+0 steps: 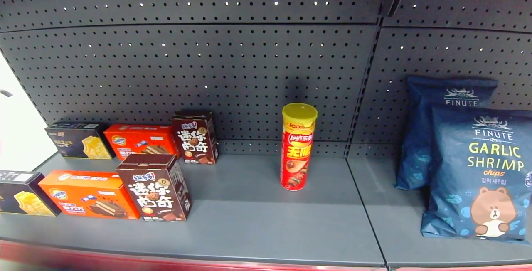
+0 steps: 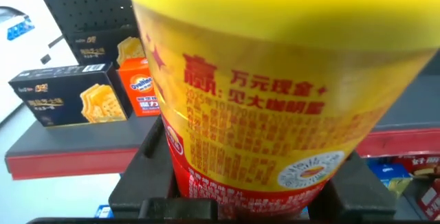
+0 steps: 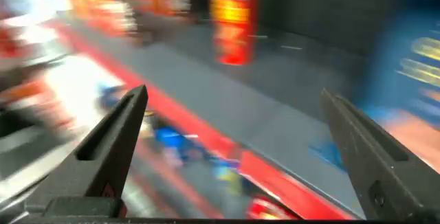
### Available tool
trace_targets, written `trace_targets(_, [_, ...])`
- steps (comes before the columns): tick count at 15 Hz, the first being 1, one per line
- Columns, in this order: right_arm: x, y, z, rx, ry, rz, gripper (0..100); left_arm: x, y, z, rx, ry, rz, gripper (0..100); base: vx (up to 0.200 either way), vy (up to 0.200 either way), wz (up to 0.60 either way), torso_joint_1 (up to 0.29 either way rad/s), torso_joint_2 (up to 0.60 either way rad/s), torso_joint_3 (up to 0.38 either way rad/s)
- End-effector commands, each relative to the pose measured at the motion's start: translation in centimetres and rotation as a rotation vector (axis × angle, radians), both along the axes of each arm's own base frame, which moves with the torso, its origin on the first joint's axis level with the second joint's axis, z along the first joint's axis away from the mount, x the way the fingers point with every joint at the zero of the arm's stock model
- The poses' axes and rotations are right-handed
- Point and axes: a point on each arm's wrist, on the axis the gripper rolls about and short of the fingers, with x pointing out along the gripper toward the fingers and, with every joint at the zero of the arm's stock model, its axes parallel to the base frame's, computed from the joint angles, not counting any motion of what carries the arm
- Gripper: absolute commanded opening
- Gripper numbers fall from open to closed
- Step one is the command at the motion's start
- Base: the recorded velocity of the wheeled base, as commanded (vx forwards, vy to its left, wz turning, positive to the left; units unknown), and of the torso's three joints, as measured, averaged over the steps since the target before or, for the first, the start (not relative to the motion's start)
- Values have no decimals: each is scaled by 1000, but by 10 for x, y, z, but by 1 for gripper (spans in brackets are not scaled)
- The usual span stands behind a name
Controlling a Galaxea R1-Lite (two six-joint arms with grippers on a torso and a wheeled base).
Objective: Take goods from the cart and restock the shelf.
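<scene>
1. My left wrist view has the left pincer [image 2: 251, 193] clamped on a glossy cylindrical chip canister [image 2: 275, 100], yellow above and red below, with the red-edged shelf [image 2: 75, 161] behind it.
2. From the head view I see a second canister [image 1: 298, 146], yellow-lidded, upright on the matte grey shelf between cardboard boxes [image 1: 156, 188] and crinkly blue bags [image 1: 478, 171].
3. My right pincer [image 3: 237, 148] gapes wide, just off the shelf's front edge.

Two rows of snack boxes at the left (each running black boxes [image 1: 79, 140], orange boxes [image 1: 87, 199], brown boxes [image 1: 156, 188]). At the right, two blue chip bags [image 1: 478, 175] stand, the far one against the perforated back panel [image 1: 208, 75].
</scene>
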Motion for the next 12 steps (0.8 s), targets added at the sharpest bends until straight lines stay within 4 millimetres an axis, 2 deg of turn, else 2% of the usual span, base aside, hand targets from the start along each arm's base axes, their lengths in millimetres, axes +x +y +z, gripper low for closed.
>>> trace_targets(1, [35,23,9,-49,127,137,100,8,0,2,-7,45,-13,0,0,0,0,0,0,0])
trace_targets(3, [71,44,11,-105,188,130,100,12,-2,8,-15,60,-57,0,0,0,0,0,0,0])
trace_targets(4, [95,57,14,-141,174,124,100,12,-2,10,-17,60,-66,0,0,0,0,0,0,0])
trace_targets(5, [105,62,15,-149,170,120,100,13,-2,10,-16,63,-69,0,0,0,0,0,0,0])
trace_targets(7, [146,85,25,-164,183,128,100,14,0,10,-20,72,-124,0,0,0,0,0,0,0])
trace_targets(10, [180,106,31,-194,171,195,100,14,0,10,-27,72,-151,0,0,0,0,0,0,0])
trace_targets(12, [204,117,23,-226,137,213,100,14,1,10,-26,72,-167,0,0,0,0,0,0,0])
